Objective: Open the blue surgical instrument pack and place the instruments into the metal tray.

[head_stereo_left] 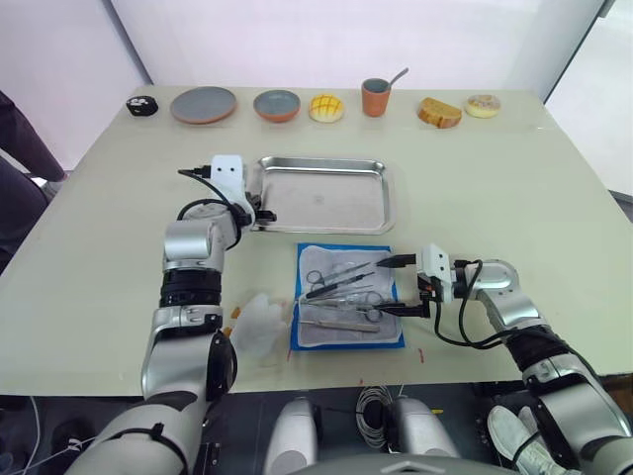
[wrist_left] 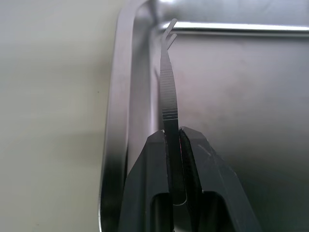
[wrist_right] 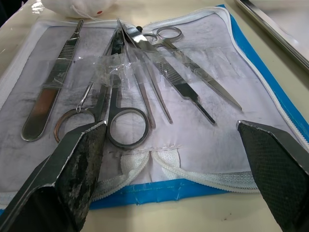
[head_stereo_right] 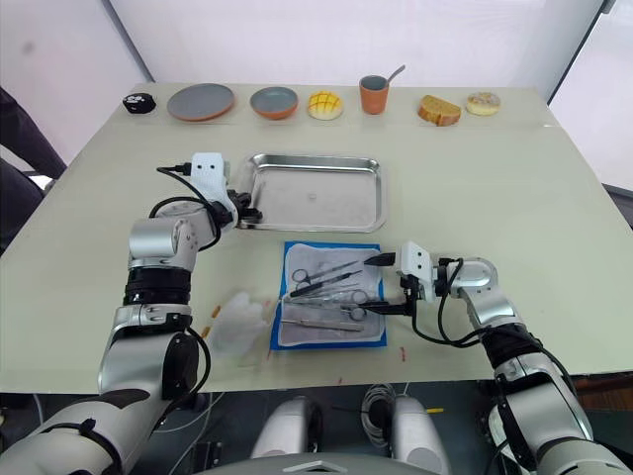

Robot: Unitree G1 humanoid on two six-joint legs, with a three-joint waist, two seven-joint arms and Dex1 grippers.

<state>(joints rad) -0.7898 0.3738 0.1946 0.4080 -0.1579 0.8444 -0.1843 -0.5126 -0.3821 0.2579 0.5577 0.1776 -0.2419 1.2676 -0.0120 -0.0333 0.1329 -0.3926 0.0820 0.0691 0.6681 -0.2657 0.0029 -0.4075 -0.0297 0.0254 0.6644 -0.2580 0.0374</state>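
Observation:
The blue surgical instrument pack (head_stereo_left: 394, 341) lies open near the table's front edge, its pale lining facing up. Several silver instruments (wrist_right: 126, 96), scissors and forceps among them, lie across the lining under clear straps. My right gripper (head_stereo_left: 398, 286) is open at the pack's right edge, both fingers reaching in over it, with nothing between them. The metal tray (head_stereo_left: 321, 193) sits just beyond the pack. My left gripper (head_stereo_left: 259, 216) is at the tray's left rim, shut on thin silver tweezers (wrist_left: 167, 82) whose tips point over the tray floor.
A white plush toy (head_stereo_left: 259, 327) lies left of the pack. Along the far edge stand a black object (head_stereo_left: 141, 104), two round plates (head_stereo_left: 204, 104), a yellow bun (head_stereo_left: 326, 107), a cup with a spoon (head_stereo_left: 376, 96) and pastries (head_stereo_left: 440, 112). A person (head_stereo_left: 20, 168) is at the left.

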